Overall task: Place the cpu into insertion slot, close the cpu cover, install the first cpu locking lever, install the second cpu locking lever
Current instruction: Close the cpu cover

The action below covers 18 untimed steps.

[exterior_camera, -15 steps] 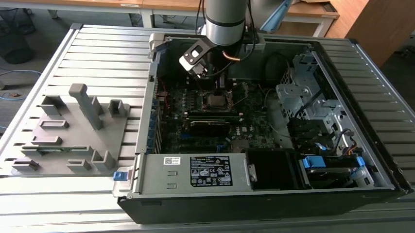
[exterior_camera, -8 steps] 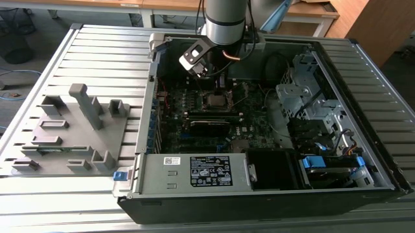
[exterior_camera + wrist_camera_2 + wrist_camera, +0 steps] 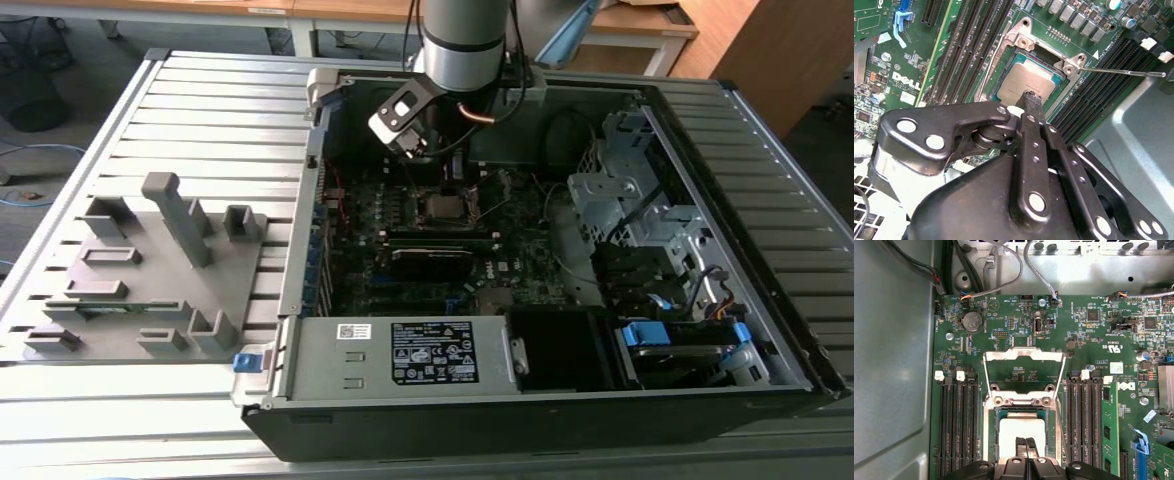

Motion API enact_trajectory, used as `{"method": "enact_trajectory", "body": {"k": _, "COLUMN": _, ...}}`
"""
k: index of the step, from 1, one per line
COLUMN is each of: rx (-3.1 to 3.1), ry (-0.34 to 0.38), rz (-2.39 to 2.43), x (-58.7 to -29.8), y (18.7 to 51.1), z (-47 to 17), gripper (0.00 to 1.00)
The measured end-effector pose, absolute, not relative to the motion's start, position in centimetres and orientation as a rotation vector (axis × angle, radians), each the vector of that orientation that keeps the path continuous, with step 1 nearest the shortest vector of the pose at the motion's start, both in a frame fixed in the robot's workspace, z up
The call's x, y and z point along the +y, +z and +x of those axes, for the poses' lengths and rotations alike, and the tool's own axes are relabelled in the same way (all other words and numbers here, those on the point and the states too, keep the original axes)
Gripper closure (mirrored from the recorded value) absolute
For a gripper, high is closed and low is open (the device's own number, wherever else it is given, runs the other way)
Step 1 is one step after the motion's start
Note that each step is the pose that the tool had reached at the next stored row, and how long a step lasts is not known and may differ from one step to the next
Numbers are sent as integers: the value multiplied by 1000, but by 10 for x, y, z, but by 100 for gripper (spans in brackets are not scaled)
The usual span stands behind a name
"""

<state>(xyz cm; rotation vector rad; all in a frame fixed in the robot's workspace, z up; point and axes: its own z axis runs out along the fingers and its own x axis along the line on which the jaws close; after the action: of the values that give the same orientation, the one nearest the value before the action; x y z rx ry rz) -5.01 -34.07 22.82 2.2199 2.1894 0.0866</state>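
Chip (image 3: 1026, 82) seen lying flat in socket (image 3: 990, 425), a bit above middle of exterior view, inside opened computer case (image 3: 747, 110). Gripper (image 3: 1025, 441) pinched narrow, fingers pressed together, nothing held. Tips parked right over chip's edge; touching or just above can't be told. Cover (image 3: 1024, 356) flipped up and open, beyond socket. Risks, guesswork only: chip could be nudged crooked by closed tips. Socket could be damaged if cover gets pressed onto badly seated chip.

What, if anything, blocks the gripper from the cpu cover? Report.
Probably reachable, yes: the cpu cover is flipped open, nothing over it; the gripper, shut, hangs close by above the seated cpu.
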Motion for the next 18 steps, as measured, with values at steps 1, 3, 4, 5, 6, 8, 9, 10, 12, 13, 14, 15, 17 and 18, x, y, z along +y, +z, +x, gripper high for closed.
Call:
{"method": "enact_trajectory", "body": {"k": 1, "rx": 2189, "ry": 87, "rz": 2220, "x": -341, "y": 228, "z": -50, "gripper": 89}}
{"method": "enact_trajectory", "body": {"k": 3, "rx": 2189, "ry": 87, "rz": 2220, "x": -341, "y": 228, "z": -50, "gripper": 89}}
{"method": "enact_trajectory", "body": {"k": 4, "rx": 2189, "ry": 86, "rz": 2220, "x": -341, "y": 229, "z": -50, "gripper": 89}}
{"method": "enact_trajectory", "body": {"k": 5, "rx": 2189, "ry": 86, "rz": 2220, "x": -341, "y": 229, "z": -50, "gripper": 89}}
{"method": "enact_trajectory", "body": {"k": 6, "rx": 2189, "ry": 86, "rz": 2220, "x": -341, "y": 230, "z": -50, "gripper": 89}}
{"method": "enact_trajectory", "body": {"k": 8, "rx": 2189, "ry": 87, "rz": 2220, "x": -341, "y": 231, "z": -50, "gripper": 89}}
{"method": "enact_trajectory", "body": {"k": 9, "rx": 2189, "ry": 87, "rz": 2220, "x": -341, "y": 231, "z": -50, "gripper": 89}}
{"method": "enact_trajectory", "body": {"k": 10, "rx": 2189, "ry": 87, "rz": 2220, "x": -341, "y": 231, "z": -50, "gripper": 89}}
{"method": "enact_trajectory", "body": {"k": 12, "rx": 2189, "ry": 87, "rz": 2220, "x": -341, "y": 231, "z": -50, "gripper": 89}}
{"method": "enact_trajectory", "body": {"k": 13, "rx": 2189, "ry": 87, "rz": 2220, "x": -341, "y": 231, "z": -50, "gripper": 89}}
{"method": "enact_trajectory", "body": {"k": 14, "rx": 2189, "ry": 87, "rz": 2220, "x": -341, "y": 231, "z": -50, "gripper": 89}}
{"method": "enact_trajectory", "body": {"k": 15, "rx": 2189, "ry": 86, "rz": 2220, "x": -341, "y": 231, "z": -50, "gripper": 89}}
{"method": "enact_trajectory", "body": {"k": 17, "rx": 2189, "ry": 86, "rz": 2220, "x": -341, "y": 232, "z": -50, "gripper": 89}}
{"method": "enact_trajectory", "body": {"k": 18, "rx": 2189, "ry": 87, "rz": 2220, "x": -341, "y": 232, "z": -50, "gripper": 89}}
